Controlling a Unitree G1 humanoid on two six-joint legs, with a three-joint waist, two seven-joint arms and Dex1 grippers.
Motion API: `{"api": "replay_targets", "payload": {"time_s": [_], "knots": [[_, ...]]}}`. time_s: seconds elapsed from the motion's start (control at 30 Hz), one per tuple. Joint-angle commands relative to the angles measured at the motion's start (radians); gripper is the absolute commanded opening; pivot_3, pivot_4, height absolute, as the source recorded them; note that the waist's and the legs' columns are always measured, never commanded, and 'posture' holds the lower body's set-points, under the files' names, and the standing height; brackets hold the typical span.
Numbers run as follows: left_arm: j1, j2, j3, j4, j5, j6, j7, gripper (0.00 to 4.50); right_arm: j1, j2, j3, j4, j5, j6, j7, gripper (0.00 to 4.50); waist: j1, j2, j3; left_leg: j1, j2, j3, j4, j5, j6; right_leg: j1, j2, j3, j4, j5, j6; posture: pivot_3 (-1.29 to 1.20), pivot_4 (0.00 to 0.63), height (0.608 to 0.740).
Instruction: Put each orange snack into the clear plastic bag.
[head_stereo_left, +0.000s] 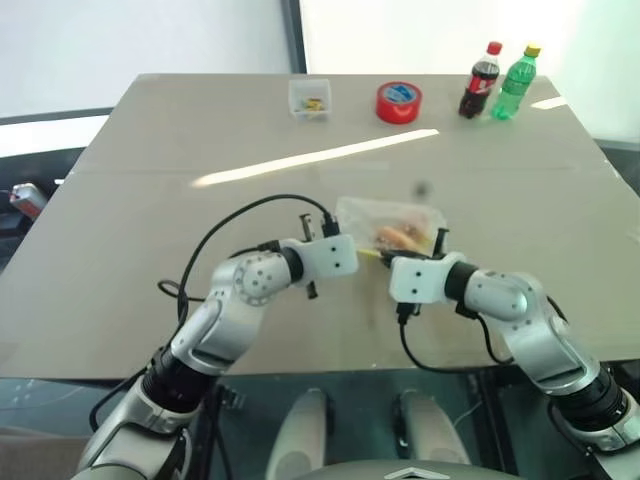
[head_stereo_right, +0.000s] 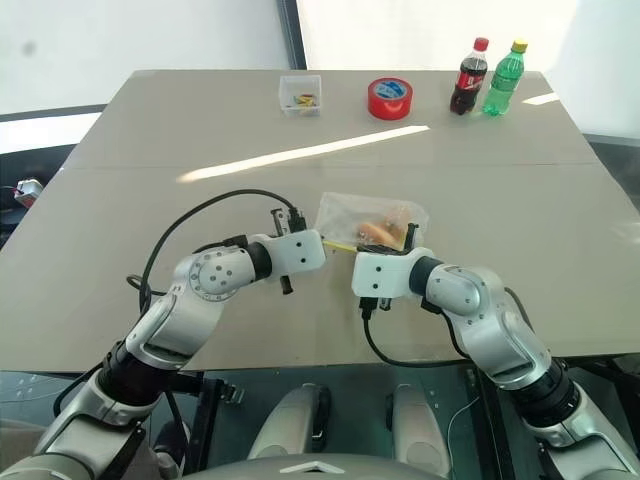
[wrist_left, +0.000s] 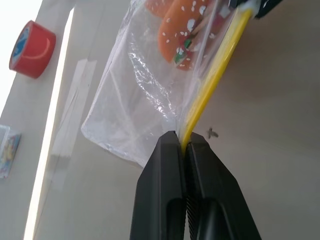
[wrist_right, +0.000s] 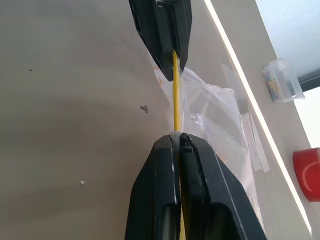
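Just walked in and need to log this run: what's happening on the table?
Both grippers are shut on the yellow strip of the clear plastic bag, the left gripper at one end and the right gripper partway along, holding it just above the table. The orange snacks are already inside the bag.

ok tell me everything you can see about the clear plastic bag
The clear plastic bag is a thin, crinkly transparent pouch with a yellow strip along its near edge. Orange snacks speckled with pale seeds show through its film. It lies in front of the robot, mid-table. The left gripper and right gripper each pinch the yellow strip with jaws shut, the left at one end and the right partway along, so the strip runs straight between them.
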Motion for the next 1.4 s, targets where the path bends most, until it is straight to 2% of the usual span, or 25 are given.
{"api": "replay_targets", "payload": {"time_s": [0.03,0.37,0.63,1.0,1.23,1.4], "knots": [[-0.002,0.039,0.053,0.002,0.055,0.074,0.014,0.0,0.012,-0.031,-0.069,-0.022,-0.032,0.029,-0.015,0.03,0.0,0.0,0.0,0.0,0.0,0.0,0.0,0.0,0.0,0.0,0.0,0.0,0.0,0.0,0.0,0.0,0.15,0.74],[-0.013,0.043,0.04,0.003,0.066,0.111,0.015,0.0,0.028,-0.071,-0.09,-0.033,-0.059,0.056,-0.016,0.03,0.001,0.0,0.0,0.0,0.0,0.0,0.0,0.0,0.0,0.0,0.0,0.0,0.0,0.0,0.0,0.0,0.15,0.74],[-0.014,0.034,0.026,0.01,0.061,0.105,0.018,0.0,0.109,-0.128,-0.136,-0.098,-0.067,0.093,-0.001,0.03,0.001,0.0,0.0,0.0,0.0,0.0,0.0,0.0,0.0,0.0,0.0,0.0,0.0,0.0,0.0,0.0,0.15,0.74],[-0.024,0.028,0.021,0.024,0.058,0.094,0.019,0.0,0.135,-0.16,-0.16,-0.128,-0.098,0.203,0.0,0.03,0.001,0.0,0.0,0.0,0.0,0.0,0.0,0.0,0.0,0.0,0.0,0.0,0.0,0.0,0.0,0.0,0.15,0.74],[-0.033,0.022,0.017,0.044,0.06,0.082,0.023,0.0,0.119,-0.164,-0.156,-0.127,-0.099,0.219,-0.006,0.03,0.001,0.0,0.0,0.0,0.0,0.0,0.0,0.0,0.0,0.0,0.0,0.0,0.0,0.0,0.0,0.0,0.15,0.74],[-0.091,-0.017,0.033,0.113,0.056,0.02,0.083,0.0,0.026,-0.109,-0.159,-0.068,-0.107,0.159,-0.096,0.03,0.001,0.0,0.0,0.0,0.0,0.0,0.001,0.0,0.0,0.0,0.0,0.0,0.0,0.0,0.0,0.0,0.15,0.74]]}}
